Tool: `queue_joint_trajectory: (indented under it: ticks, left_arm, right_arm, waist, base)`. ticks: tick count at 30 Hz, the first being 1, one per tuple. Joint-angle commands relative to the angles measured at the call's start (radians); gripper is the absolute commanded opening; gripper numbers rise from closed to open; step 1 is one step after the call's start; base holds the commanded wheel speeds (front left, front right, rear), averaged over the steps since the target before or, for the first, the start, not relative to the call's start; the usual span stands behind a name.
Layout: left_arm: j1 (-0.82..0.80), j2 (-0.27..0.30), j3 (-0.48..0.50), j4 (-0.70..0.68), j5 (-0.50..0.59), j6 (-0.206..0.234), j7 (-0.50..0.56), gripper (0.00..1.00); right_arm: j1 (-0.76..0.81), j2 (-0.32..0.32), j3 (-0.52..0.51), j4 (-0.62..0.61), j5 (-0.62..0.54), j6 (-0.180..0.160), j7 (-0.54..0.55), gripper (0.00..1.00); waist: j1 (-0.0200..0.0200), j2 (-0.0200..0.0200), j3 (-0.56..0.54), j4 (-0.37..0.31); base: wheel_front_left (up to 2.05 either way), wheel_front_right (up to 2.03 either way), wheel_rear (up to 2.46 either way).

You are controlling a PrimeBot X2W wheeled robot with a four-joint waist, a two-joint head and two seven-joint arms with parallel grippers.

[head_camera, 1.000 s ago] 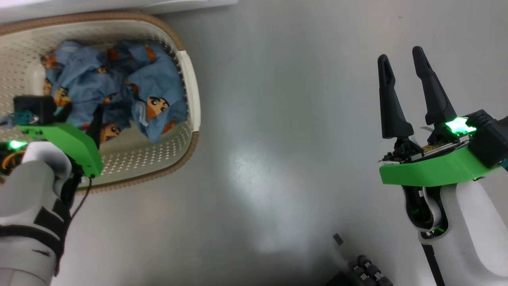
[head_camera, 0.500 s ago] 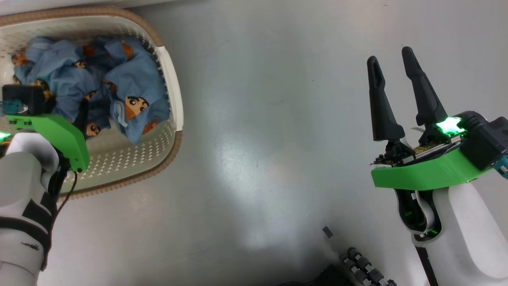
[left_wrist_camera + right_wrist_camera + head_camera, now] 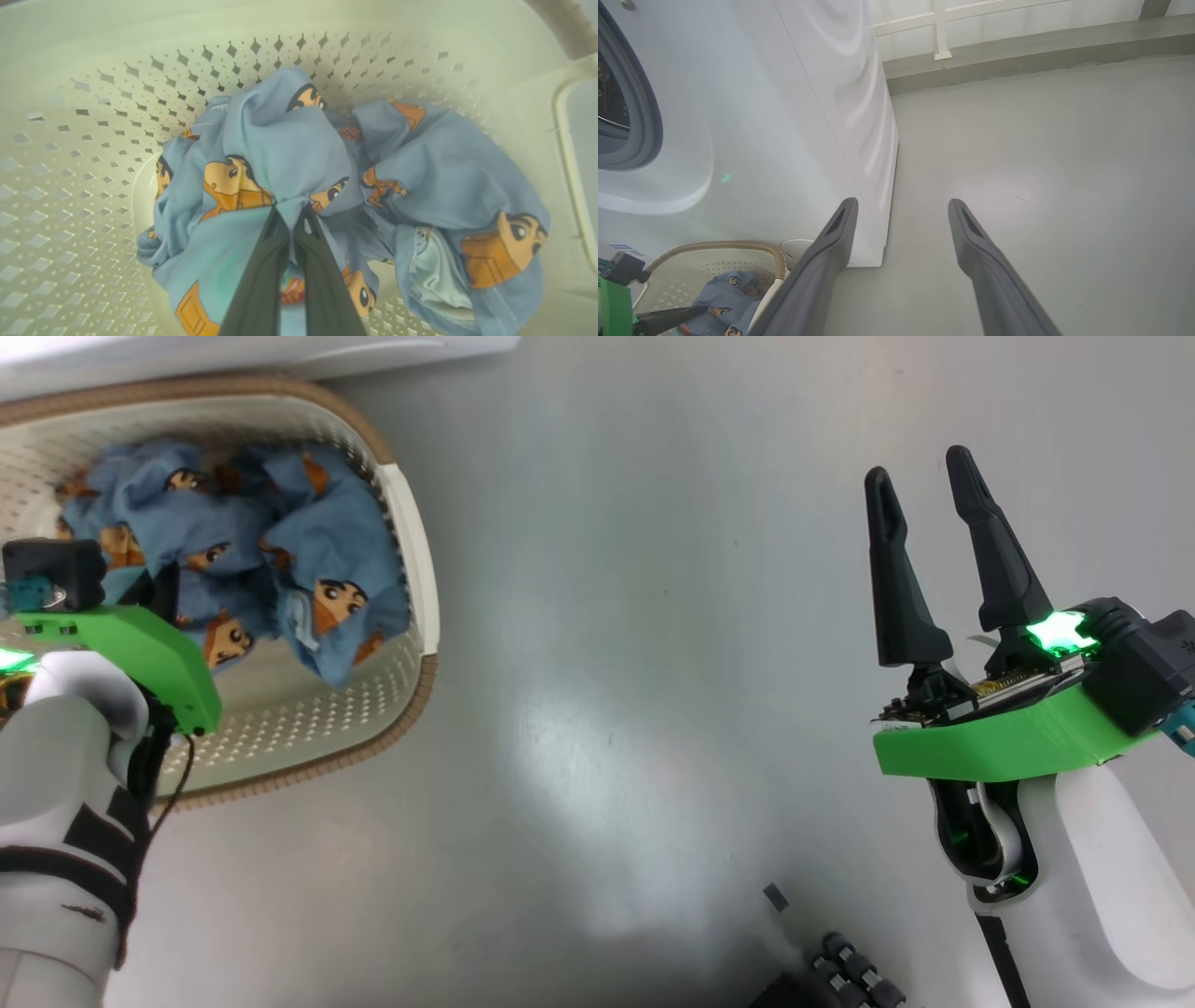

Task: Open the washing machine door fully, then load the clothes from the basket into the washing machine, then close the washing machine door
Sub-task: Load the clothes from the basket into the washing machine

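The clothes [image 3: 280, 551], light-blue fabric printed with cartoon faces, lie bunched in the cream basket [image 3: 415, 569] on the floor at the upper left. My left gripper [image 3: 290, 212] reaches down into the basket and is shut on a fold of the clothes [image 3: 289, 154], which gathers at its tips. My right gripper [image 3: 920, 467] hangs open and empty above the bare floor on the right. The right wrist view shows the white washing machine [image 3: 784, 116] with its grey gasket [image 3: 644, 121] at the left edge, the basket [image 3: 714, 247] at its foot. The washing machine door is out of view.
The basket stands right against the machine's front [image 3: 280, 350]. Grey floor [image 3: 653, 663] stretches between the two arms. A small dark scrap [image 3: 775, 896] and part of my dark base [image 3: 840, 975] sit at the bottom. A low wall ledge [image 3: 1017, 42] runs behind the machine.
My left gripper's fingers have closed onto the clothes, pulling the fabric into a bunch. The head view shifted slightly. The right arm has stayed put and open.
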Motion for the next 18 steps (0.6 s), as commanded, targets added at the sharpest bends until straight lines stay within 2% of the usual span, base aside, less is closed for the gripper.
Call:
queue_joint_trajectory:
  ticks: [1,5,10,18]
  left_arm:
    - [0.038,0.022,0.036,-0.005,-0.030,0.005,-0.037,0.00]
    - [0.075,-0.007,0.081,-0.006,-0.080,0.002,-0.098,0.00]
    - [0.125,-0.028,0.109,-0.028,-0.100,-0.004,-0.124,0.00]
    - [0.283,-0.042,0.204,-0.234,-0.054,0.023,-0.127,0.00]
  right_arm:
    - [0.020,-0.002,0.011,-0.018,0.000,0.004,-0.008,1.00]
    - [0.030,-0.005,0.005,-0.009,0.001,0.004,-0.008,1.00]
    - [0.051,-0.010,0.001,0.004,0.001,0.004,-0.008,1.00]
    - [0.114,-0.028,-0.015,0.026,0.003,0.004,-0.008,1.00]
  waist:
    - [0.0000,0.0000,-0.035,0.021]
    - [0.0000,0.0000,-0.094,0.040]
    - [0.0000,0.0000,-0.163,0.058]
    - [0.0000,0.0000,-0.297,0.092]
  base:
    - [0.00,0.00,0.00]
    - [0.00,0.00,0.00]
    - [0.00,0.00,0.00]
    - [0.00,0.00,0.00]
